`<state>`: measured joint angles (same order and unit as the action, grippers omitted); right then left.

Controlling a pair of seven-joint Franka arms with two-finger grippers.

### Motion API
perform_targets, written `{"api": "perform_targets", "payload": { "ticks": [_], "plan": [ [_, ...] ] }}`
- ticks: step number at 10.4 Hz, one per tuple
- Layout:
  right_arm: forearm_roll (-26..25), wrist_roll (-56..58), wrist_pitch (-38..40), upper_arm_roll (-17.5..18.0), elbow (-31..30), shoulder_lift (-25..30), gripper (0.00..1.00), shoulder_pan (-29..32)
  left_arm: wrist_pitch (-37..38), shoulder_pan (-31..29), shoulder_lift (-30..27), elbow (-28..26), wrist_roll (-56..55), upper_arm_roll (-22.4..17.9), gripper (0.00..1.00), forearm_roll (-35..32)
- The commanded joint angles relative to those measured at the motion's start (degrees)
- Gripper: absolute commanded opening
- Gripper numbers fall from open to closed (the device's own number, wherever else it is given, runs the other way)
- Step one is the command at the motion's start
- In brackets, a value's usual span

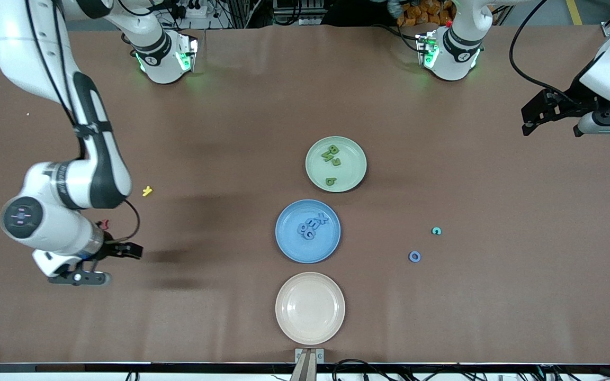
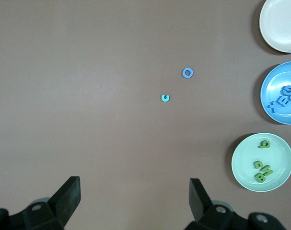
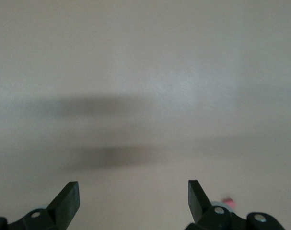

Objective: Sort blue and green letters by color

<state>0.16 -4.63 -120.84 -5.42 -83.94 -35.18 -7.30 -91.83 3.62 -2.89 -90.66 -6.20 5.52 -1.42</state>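
Note:
Several lime green letters [image 1: 331,155] lie in the pale green plate [image 1: 355,174]. Several periwinkle blue letters [image 1: 312,226] lie in the blue plate [image 1: 294,248]. A blue ring-shaped letter [image 1: 414,256] and a small turquoise C [image 1: 436,230] lie loose on the table toward the left arm's end; both show in the left wrist view, the ring [image 2: 187,73] and the C [image 2: 166,98]. My left gripper [image 1: 551,129] is open and empty, high over the table's end [image 2: 133,187]. My right gripper [image 1: 124,265] is open and empty, low over bare table [image 3: 133,189].
An empty cream plate [image 1: 310,280] stands nearest the front camera, in line with the blue and green plates. A yellow letter [image 1: 147,191] lies toward the right arm's end. A red letter [image 1: 105,224] peeks out beside the right wrist.

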Motion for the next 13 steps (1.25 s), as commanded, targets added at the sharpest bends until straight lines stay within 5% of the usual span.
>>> {"api": "perform_targets", "payload": {
  "ticks": [1, 5, 13],
  "plan": [
    [-1.0, 2.3, 11.9, 0.9, 0.3, 8.3, 1.00, 2.4, 1.3, 0.1, 0.6, 1.5, 0.9, 0.2, 1.00, 2.2],
    [-0.8, 2.3, 23.5, 0.9, 0.5, 18.2, 1.00, 3.3, 1.3, 0.7, 0.7, 1.5, 0.8, 0.3, 1.00, 1.9],
    [-0.9, 1.6, 33.6, 1.4, 0.4, 30.0, 1.00, 2.9, 1.3, 0.6, 0.7, 1.5, 1.1, 1.3, 1.00, 1.4]
  ]
}}
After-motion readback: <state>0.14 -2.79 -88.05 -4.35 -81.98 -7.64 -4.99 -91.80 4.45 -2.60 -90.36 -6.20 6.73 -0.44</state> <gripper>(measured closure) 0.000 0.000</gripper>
